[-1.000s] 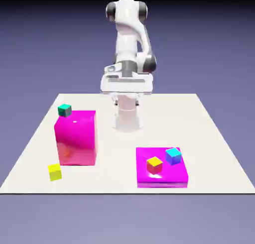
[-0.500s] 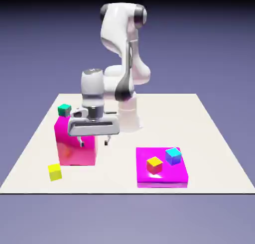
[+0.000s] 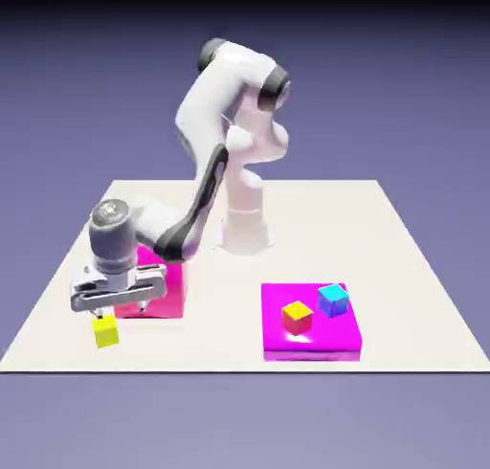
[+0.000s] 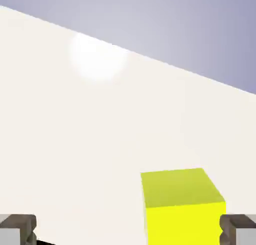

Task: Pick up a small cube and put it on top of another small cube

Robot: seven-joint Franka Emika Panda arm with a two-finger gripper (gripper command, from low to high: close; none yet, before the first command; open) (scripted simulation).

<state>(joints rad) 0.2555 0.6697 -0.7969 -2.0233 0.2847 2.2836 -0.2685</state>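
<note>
We have the gripper [image 3: 121, 313] spread wide with nothing in it, so that a cube can fit between its fingers. The yellow cube [image 3: 105, 331] sits on the table [image 3: 225, 338], near the tall magenta block [image 3: 170, 290]. In the hand view it lies toward the right finger [image 4: 237, 230], so we probably need to centre over it before lowering and closing.
</note>
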